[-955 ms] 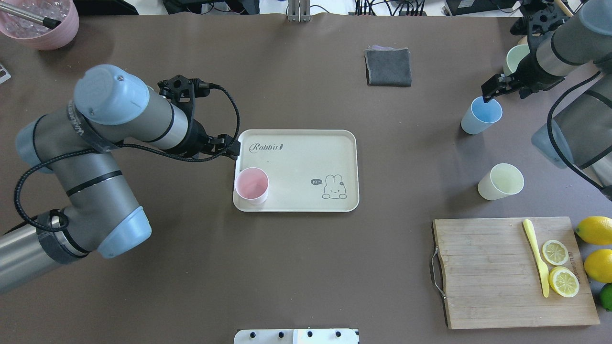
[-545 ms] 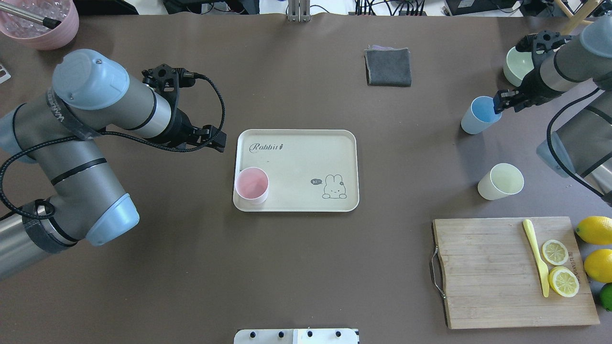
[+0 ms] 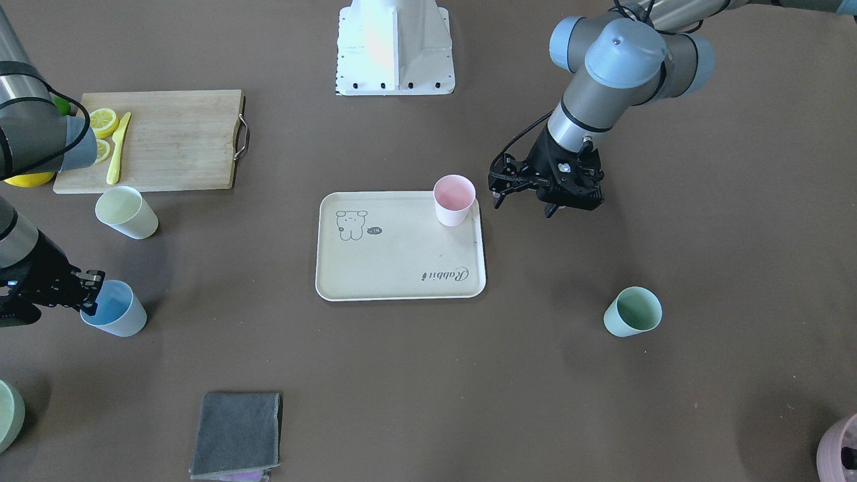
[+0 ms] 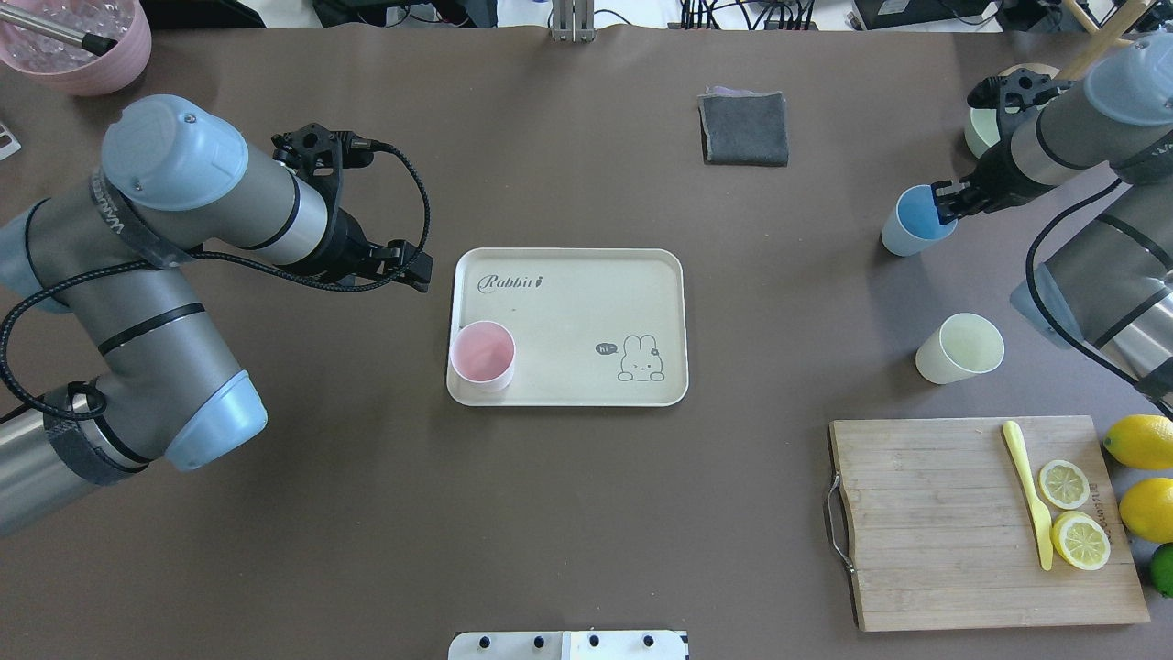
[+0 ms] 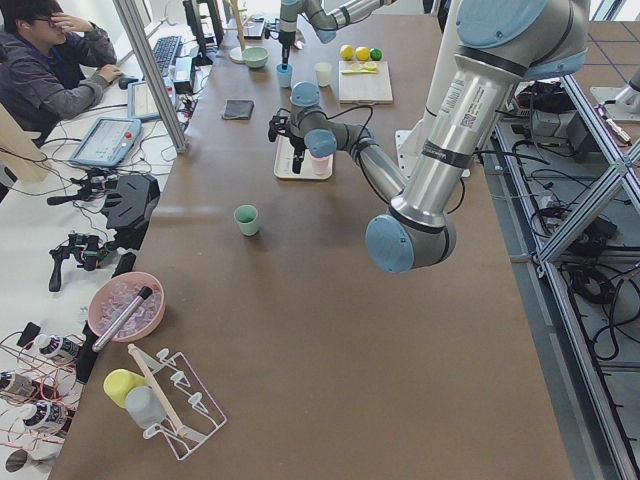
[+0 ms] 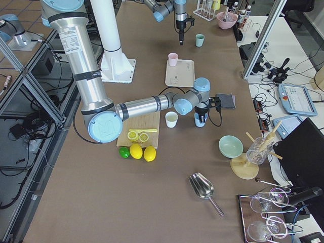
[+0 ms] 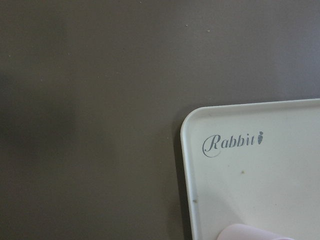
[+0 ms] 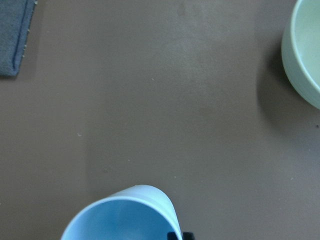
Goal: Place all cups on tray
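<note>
The pink cup (image 4: 481, 356) stands upright in the cream tray (image 4: 568, 302), in its front left corner. My left gripper (image 4: 414, 271) is open and empty, just left of the tray; its wrist view shows the tray's corner (image 7: 240, 165). My right gripper (image 4: 944, 203) is shut on the right rim of the light blue cup (image 4: 914, 222), which stands on the table. Two fingertips show at that rim. The pale yellow cup (image 4: 959, 348) stands nearer, to the right. The mint green cup (image 3: 633, 311) stands beyond my left arm and is hidden in the overhead view.
A pale green bowl (image 4: 982, 128) sits behind my right gripper. A folded grey cloth (image 4: 744, 128) lies at the back. A wooden cutting board (image 4: 944, 532) holds lemon slices and a yellow knife, with lemons (image 4: 1141, 442) beside it. A pink pot (image 4: 87, 50) stands at the back left.
My left gripper drew back to the left, away from the tray. My right gripper came down onto the light blue cup's right rim, and the cup shifted slightly left.
</note>
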Available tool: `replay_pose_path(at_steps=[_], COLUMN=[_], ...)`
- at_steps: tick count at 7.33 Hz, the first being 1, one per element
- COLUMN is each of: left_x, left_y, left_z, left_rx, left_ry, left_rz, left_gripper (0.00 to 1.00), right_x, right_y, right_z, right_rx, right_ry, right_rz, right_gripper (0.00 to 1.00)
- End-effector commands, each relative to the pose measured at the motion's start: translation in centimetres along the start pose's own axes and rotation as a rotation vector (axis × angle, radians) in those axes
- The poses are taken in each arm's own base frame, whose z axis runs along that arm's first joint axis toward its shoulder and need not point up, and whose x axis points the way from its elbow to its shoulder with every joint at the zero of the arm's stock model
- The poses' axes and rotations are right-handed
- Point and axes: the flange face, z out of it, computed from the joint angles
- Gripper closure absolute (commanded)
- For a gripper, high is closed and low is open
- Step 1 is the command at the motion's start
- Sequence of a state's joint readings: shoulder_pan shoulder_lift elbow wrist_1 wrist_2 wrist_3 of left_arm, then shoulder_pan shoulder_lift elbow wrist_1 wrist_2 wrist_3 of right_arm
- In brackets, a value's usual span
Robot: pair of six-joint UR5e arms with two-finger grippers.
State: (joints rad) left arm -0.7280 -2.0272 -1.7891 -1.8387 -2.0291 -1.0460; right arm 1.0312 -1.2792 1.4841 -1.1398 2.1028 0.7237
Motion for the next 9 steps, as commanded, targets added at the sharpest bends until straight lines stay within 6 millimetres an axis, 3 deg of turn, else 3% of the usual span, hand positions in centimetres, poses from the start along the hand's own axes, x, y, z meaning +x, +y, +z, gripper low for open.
replay_pose_path(at_steps=[1,2,3,5,6,7,9], left_x=[-1.7,-4.0,-6.5,-12.6,-14.5,-14.8,-15.0], left_y=[-2.0,-4.1,-5.9,-9.6,-10.5,-10.7,-10.7], left_z=[-1.9,-4.0,-5.4,-5.2,-4.6,-4.6,-4.4], left_rx=[0.006,-0.014,-0.023,-0.030,-0.039,-0.039,-0.042], left_ry=[0.009,0.006,-0.035,-0.116,-0.139,-0.141,-0.144], left_rz=[0.010,0.030,0.064,0.123,0.133,0.134,0.131], left_gripper=[0.02,0.02,0.02,0.02,0.02,0.02,0.02], right_x=[-3.9,-7.1,-12.0,-22.7,-28.5,-31.2,-33.1], right_y=[-1.4,-2.5,-2.2,-1.2,-0.2,0.9,3.5], right_z=[-2.5,-3.6,-4.4,-4.3,-4.0,-3.6,-1.5], right_rx=[0.012,0.022,0.016,-0.012,-0.033,-0.059,-0.074], right_ry=[-0.070,-0.109,-0.155,-0.175,-0.124,-0.091,-0.068], right_rz=[0.033,0.086,0.134,0.219,0.240,0.232,0.201], right_gripper=[1.00,1.00,1.00,1.00,1.00,1.00,1.00])
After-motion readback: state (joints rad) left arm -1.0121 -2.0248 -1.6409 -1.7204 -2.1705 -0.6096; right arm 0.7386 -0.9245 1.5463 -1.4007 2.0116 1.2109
